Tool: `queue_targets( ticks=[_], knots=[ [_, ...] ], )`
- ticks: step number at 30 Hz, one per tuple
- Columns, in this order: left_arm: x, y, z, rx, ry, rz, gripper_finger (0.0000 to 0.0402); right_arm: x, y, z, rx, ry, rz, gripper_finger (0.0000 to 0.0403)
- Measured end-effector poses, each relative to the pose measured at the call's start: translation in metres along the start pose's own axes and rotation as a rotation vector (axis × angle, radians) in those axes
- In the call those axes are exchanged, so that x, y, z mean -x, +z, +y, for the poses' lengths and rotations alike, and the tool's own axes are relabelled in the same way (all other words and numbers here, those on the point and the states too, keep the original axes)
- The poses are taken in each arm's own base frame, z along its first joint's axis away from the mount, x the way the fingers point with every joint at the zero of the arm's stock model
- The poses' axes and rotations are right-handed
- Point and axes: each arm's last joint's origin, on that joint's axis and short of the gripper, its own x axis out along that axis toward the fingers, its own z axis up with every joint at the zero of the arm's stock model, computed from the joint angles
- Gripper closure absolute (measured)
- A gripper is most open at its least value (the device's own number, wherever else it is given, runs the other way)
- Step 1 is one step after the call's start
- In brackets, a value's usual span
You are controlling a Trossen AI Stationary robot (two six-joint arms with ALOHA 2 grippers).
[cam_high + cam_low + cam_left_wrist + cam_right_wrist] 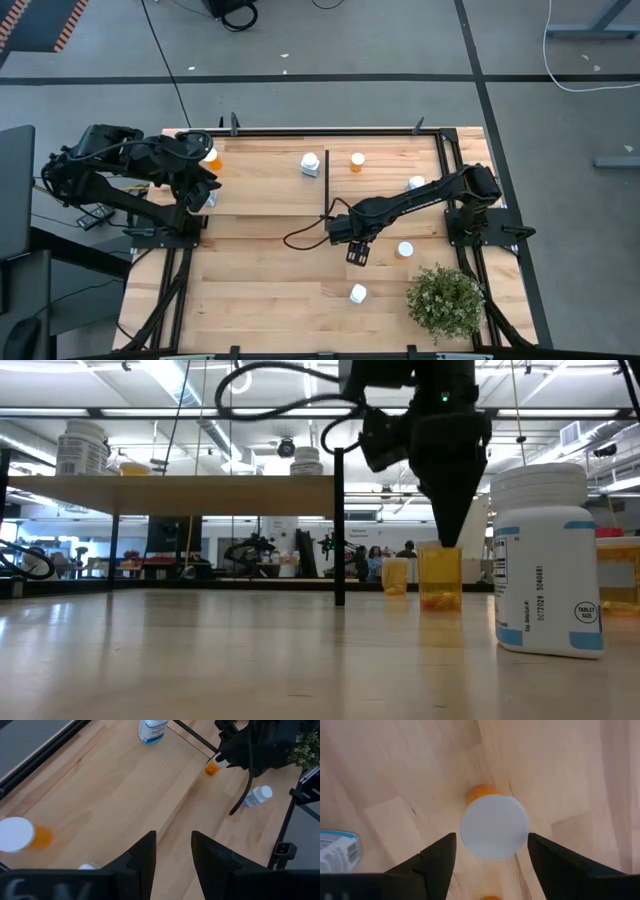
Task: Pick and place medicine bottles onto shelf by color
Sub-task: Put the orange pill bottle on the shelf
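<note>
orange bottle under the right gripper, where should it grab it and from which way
Grip the orange bottle across its round white cap, coming straight down from above. It stands upright on the table, cap facing up, and the right gripper is already above it with fingers open on either side of the cap.

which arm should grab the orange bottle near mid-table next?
Right. Its pincer hangs open directly above the orange bottle, fingers either side of the white cap. The left pincer is far off over the shelf.

White-capped orange bottle [493, 826] stands upright on tabletop.
</note>
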Motion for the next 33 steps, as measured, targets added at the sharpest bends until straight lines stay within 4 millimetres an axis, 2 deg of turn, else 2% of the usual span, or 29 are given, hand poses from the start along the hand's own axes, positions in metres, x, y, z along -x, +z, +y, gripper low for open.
queue_targets(
  ticks=[5, 11, 15, 26, 33],
  knots=[
    [0.000, 0.000, 0.000, -0.011, -0.003, -0.004, 0.0272, 0.012, -0.002, -0.004, -0.006, -0.006, -0.043, 0.0179],
    [0.000, 0.001, -0.001, -0.009, -0.011, -0.014, 0.0278, 0.014, -0.002, -0.004, -0.015, 0.005, -0.051, 0.0195],
    [0.000, 0.002, -0.001, -0.010, -0.013, -0.017, 0.0274, 0.014, -0.002, -0.003, -0.019, 0.015, -0.050, 0.0177],
    [0.000, 0.003, -0.002, -0.006, -0.020, -0.027, 0.0272, 0.009, -0.001, -0.002, -0.008, 0.033, -0.078, 0.0087],
    [0.000, 0.005, -0.004, 0.006, -0.038, -0.050, 0.0274, -0.004, -0.003, -0.006, -0.017, 0.015, -0.070, 0.0082]
  ],
)
